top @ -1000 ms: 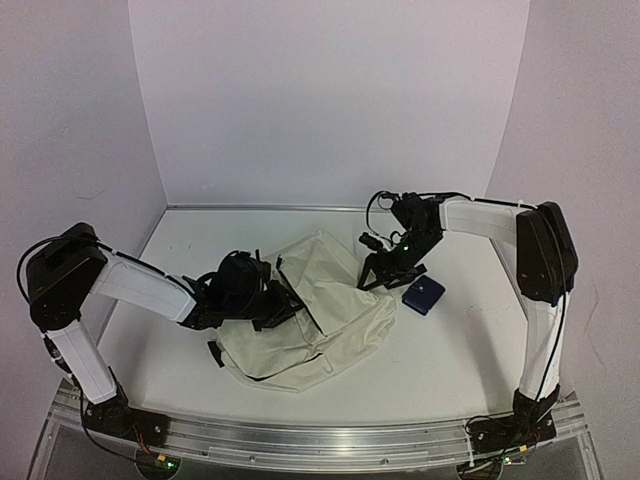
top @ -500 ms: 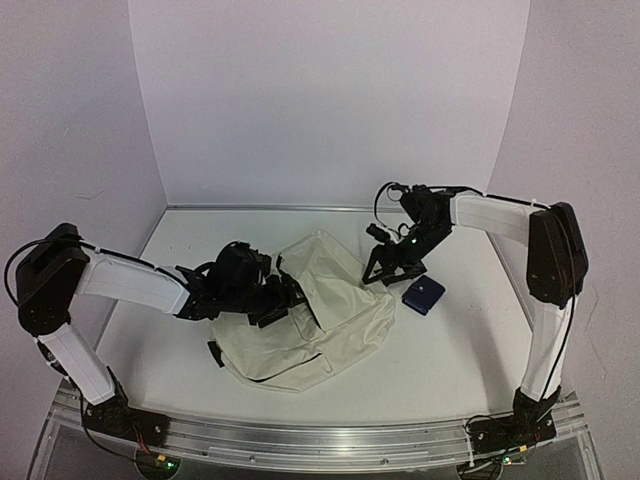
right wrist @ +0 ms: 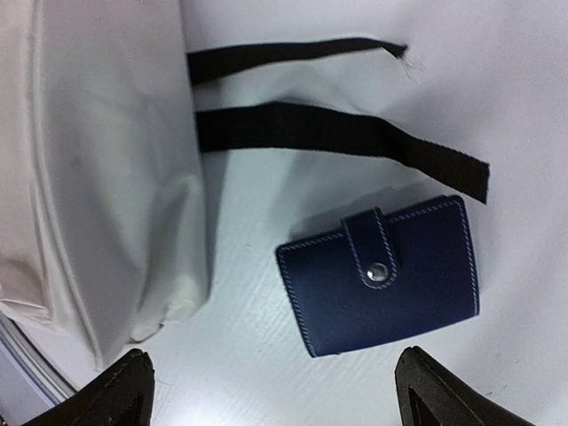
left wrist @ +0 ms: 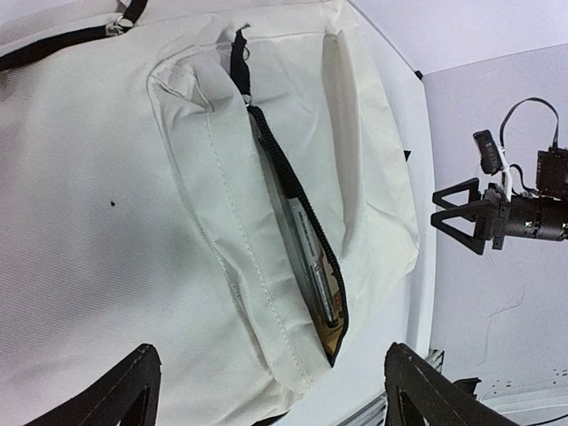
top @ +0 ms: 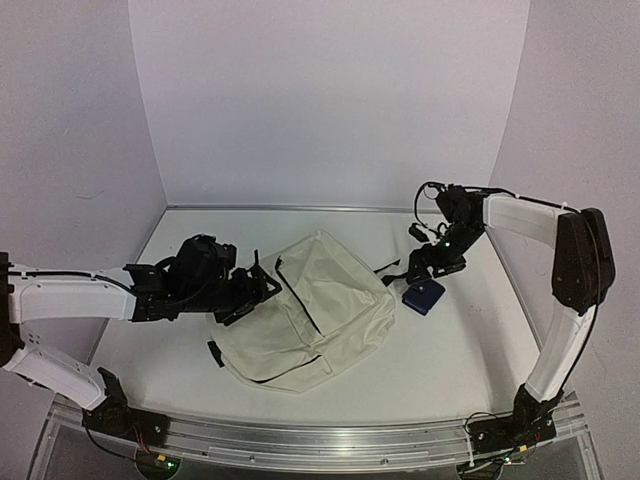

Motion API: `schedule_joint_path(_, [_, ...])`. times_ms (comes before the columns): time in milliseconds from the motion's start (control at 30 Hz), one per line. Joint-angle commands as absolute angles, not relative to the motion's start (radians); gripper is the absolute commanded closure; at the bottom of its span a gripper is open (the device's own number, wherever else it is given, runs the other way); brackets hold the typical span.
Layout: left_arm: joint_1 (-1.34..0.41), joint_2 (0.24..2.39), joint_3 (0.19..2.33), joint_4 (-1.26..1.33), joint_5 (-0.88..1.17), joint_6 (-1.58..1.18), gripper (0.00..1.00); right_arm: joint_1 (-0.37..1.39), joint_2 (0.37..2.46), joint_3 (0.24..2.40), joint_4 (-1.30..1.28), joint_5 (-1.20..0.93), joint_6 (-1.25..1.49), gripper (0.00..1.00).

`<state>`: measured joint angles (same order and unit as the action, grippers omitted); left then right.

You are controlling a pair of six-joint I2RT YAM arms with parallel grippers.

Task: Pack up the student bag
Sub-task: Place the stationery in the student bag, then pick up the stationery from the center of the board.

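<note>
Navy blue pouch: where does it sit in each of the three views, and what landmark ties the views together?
Top external: the navy blue pouch lies right of centre on the table, just right of the bag.
Left wrist: not in it.
Right wrist: right of centre, snap facing the camera, below two black straps.
Shared landmark: the student bag, which fills the left wrist view and the right wrist view's left side.

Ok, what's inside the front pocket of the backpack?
Through the open zipper of the student bag, the front pocket shows a long slim grey item, possibly a pen, and a brownish edge. Cream fabric covers anything deeper.
</note>
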<state>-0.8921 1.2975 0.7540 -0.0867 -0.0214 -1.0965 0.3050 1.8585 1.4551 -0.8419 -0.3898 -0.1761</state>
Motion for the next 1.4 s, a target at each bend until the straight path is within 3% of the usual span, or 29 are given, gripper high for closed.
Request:
schedule_joint_path(0, [-0.894,1.24,0.744,-0.133,-0.088,-1.069,0.12,0.298,1.863,1.432,-0.822,-0.229,-0.26,0.04])
schedule_joint_path(567, [-0.894,1.249,0.744,-0.097,-0.082,-1.052,0.11,0.306,1.913,1.369,-0.764,-0.191,-0.343,0.02])
schedule_joint_path(800, [-0.894,1.256,0.75,-0.094,-0.079,-1.048,0.11,0.43,1.814,1.24,-0.612,0.0,-0.356,0.08])
schedule_joint_path(933, [-0.894,1.252,0.75,-0.093,-0.077,-1.046,0.11,0.471,1.826,1.19,-0.533,0.098,-0.382,0.17])
schedule_joint_path(1167, [-0.894,1.229,0.748,-0.098,-0.085,-1.043,0.11,0.526,1.858,1.13,-0.423,0.224,-0.417,0.43])
schedule_joint_path(1300, [-0.894,1.217,0.745,-0.1,-0.089,-1.036,0.11,0.557,1.849,1.094,-0.387,0.275,-0.433,0.62])
schedule_joint_path(1367, [-0.894,1.219,0.748,-0.101,-0.089,-1.028,0.11,0.569,1.829,1.083,-0.386,0.28,-0.428,0.76])
